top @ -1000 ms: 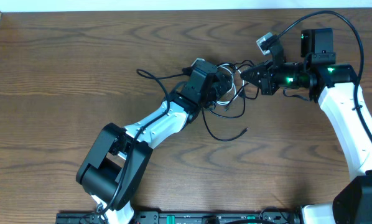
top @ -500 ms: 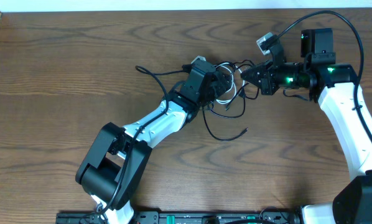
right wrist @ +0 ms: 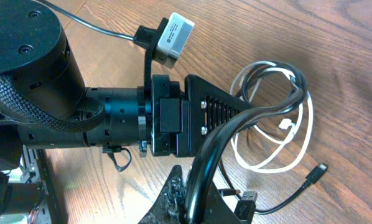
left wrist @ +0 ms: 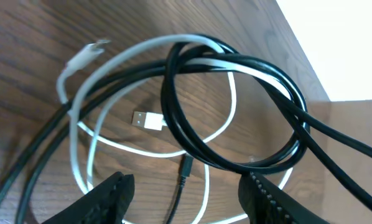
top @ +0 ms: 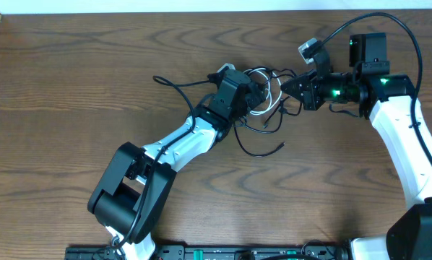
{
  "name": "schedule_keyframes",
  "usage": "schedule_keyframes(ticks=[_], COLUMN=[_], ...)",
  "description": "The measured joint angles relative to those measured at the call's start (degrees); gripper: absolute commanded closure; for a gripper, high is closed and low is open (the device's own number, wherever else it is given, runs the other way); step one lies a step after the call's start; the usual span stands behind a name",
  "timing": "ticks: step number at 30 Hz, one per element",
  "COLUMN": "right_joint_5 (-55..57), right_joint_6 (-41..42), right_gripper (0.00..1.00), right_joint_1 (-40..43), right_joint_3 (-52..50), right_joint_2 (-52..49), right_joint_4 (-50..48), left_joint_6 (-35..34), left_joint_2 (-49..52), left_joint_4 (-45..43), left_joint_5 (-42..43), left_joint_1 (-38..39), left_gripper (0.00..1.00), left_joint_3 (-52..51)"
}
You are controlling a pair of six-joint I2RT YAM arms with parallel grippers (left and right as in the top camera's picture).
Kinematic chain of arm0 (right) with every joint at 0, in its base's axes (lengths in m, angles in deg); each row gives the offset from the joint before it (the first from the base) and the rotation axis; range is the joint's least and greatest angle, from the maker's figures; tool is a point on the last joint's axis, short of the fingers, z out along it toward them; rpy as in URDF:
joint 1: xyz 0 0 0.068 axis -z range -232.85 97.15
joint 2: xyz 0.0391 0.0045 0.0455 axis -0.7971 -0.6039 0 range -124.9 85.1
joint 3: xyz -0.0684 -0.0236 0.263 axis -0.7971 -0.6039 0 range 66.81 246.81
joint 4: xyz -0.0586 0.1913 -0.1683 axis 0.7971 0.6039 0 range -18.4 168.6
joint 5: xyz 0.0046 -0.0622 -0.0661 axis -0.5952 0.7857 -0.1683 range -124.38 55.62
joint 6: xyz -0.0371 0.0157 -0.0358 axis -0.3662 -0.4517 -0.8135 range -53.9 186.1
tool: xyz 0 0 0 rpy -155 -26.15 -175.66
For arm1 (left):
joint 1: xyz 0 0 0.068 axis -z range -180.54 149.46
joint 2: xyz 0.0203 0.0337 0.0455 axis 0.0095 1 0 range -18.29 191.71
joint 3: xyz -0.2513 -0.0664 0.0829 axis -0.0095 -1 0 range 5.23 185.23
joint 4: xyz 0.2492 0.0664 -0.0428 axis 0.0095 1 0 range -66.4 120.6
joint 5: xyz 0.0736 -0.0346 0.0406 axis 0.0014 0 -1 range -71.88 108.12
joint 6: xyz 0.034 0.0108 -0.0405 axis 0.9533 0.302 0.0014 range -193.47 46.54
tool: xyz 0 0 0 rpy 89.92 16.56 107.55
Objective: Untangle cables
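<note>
The black cable (top: 201,85) and white cable (top: 274,101) lie tangled in loops at the table's middle back. In the left wrist view the black cable (left wrist: 260,68) runs doubled through the white cable's loop (left wrist: 86,149), with a white USB plug (left wrist: 145,119) inside. My left gripper (top: 256,97) is open just over the tangle, its jaws (left wrist: 186,208) either side of a thin black plug end (left wrist: 186,167), holding nothing. My right gripper (top: 290,89) is shut on the black cable (right wrist: 236,134); its jaws (right wrist: 195,199) pinch a doubled strand leading to the loops.
The left arm's camera cable loops out at the left and a plug end (top: 281,148) lies toward the front. A black USB plug (right wrist: 245,202) lies by my right jaws. The left arm's wrist (right wrist: 111,118) and its camera (right wrist: 173,34) sit close to the right gripper. The table's back edge (top: 201,13) is near.
The left gripper and the tangle have shifted slightly up and left. The left arm's camera cable shifted left and the front tail drew up. The right gripper has stayed put.
</note>
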Motion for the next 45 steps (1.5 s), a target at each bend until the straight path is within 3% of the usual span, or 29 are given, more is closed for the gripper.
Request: schedule_keyframes(ticks=[14,24,37,38,39,40,41,45], right_joint_5=[1.0,1.0,1.2,1.2,1.2,1.2,1.2,1.2], right_joint_6=[0.0,0.0,0.0,0.0,0.0,0.0,0.0,0.0], right_gripper=[0.99,0.99,0.99,0.99,0.99,0.99,0.99,0.99], right_joint_1=[0.0,0.0,0.0,0.0,0.0,0.0,0.0,0.0], right_joint_3=[0.0,0.0,0.0,0.0,0.0,0.0,0.0,0.0], right_joint_2=[0.0,0.0,0.0,0.0,0.0,0.0,0.0,0.0], right_joint_4=[0.4,0.3,0.4,0.4,0.4,0.4,0.4,0.5], left_joint_6=[10.8,0.8,-9.2,-9.6,-10.2,-10.5,-10.5,-9.2], left_joint_2=[0.0,0.5,10.0,10.0,10.0,10.0,10.0,10.0], left_joint_4=[0.7,-4.3,-8.3,-8.8,-9.2,-9.6,-10.1,-12.5], left_joint_5=[5.2,7.8,10.8,10.5,10.0,9.4,8.8,7.3], left_joint_1=[-5.2,-2.8,-1.0,-1.0,-1.0,-1.0,-1.0,-1.3], left_gripper=[0.41,0.40,0.41,0.50,0.73,0.87,0.92,0.93], left_joint_3=[0.0,0.0,0.1,0.1,0.1,0.1,0.1,0.1])
